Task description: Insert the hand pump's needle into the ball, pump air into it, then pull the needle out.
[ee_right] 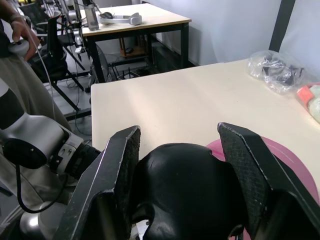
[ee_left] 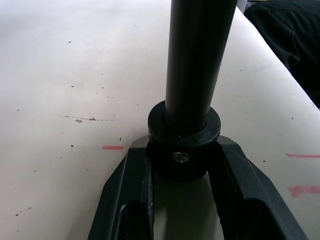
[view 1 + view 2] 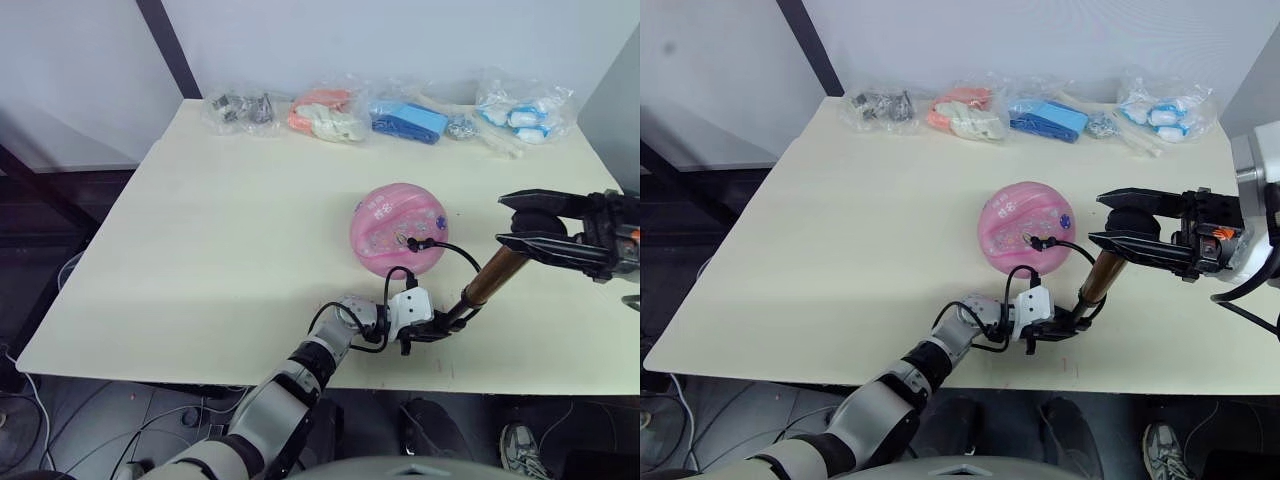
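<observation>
The pink ball [image 3: 388,222] rests on the table, right of centre. A small black fitting [image 3: 412,242] sits against its near side, and the needle itself is hidden. A thin black hose [image 3: 462,256] arcs from there to the hand pump [image 3: 492,278], whose bronze cylinder leans up to the right. My left gripper [image 3: 430,328] is shut on the pump's black bottom cap [image 2: 183,145] near the table's front edge. My right gripper [image 3: 518,222] is shut around the black handle [image 1: 187,192] at the pump's top, to the right of the ball.
Several bagged items line the table's back edge: dark parts [image 3: 240,108], orange and white pieces [image 3: 325,115], blue pieces [image 3: 408,120] and a white and blue bag [image 3: 525,115]. The front edge [image 3: 300,375] is close to my left gripper. A person's hand [image 1: 20,30] shows beyond the table.
</observation>
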Robot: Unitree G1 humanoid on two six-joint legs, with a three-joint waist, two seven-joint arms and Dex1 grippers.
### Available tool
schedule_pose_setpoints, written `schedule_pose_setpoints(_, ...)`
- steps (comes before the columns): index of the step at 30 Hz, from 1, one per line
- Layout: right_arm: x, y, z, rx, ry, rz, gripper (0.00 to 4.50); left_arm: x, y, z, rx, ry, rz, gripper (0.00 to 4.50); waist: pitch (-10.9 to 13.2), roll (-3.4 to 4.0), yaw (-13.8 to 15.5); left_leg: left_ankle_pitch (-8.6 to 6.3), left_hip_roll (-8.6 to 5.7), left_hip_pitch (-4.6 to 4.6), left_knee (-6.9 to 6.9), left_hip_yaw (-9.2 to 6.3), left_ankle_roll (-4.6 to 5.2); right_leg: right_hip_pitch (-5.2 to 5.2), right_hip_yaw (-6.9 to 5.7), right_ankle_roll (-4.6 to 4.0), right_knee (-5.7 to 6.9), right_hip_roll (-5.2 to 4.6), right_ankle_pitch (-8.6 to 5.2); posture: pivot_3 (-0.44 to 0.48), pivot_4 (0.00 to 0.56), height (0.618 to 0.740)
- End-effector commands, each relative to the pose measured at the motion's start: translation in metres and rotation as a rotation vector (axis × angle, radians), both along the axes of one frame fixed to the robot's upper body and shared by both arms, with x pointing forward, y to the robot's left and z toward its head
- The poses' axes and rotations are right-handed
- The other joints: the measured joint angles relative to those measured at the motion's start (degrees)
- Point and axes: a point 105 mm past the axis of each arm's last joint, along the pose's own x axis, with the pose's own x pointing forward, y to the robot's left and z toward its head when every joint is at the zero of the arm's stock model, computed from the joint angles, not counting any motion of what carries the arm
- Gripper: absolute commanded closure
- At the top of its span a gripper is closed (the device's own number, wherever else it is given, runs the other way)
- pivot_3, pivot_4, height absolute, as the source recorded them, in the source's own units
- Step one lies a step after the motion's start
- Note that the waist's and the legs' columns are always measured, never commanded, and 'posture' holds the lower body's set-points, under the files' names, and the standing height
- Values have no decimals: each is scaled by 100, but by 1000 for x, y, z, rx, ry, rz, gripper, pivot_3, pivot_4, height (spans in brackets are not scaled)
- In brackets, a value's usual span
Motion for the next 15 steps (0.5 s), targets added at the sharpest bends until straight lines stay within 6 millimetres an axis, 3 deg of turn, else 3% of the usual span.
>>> schedule_pose_setpoints(1,-6,3,0,6,-9,22,2478,-3,12,-20,59,64,43,3427,0,0,0,0,0,0,0,0,0,0,0,0,0,0,0,0,150,736)
schedule_pose_setpoints(10,-4,4,-53,26,110,-10,2478,-2,13,-20,58,65,49,3427,-16,-8,-6,0,-1,4,0,0,0,2,-1,1,1,3,0,0,150,736)
schedule_pose_setpoints(15,-7,8,-71,38,146,-1,2478,-2,14,-20,60,65,50,3427,-24,-3,-17,0,-2,11,-1,5,0,3,3,1,3,5,0,0,150,736)
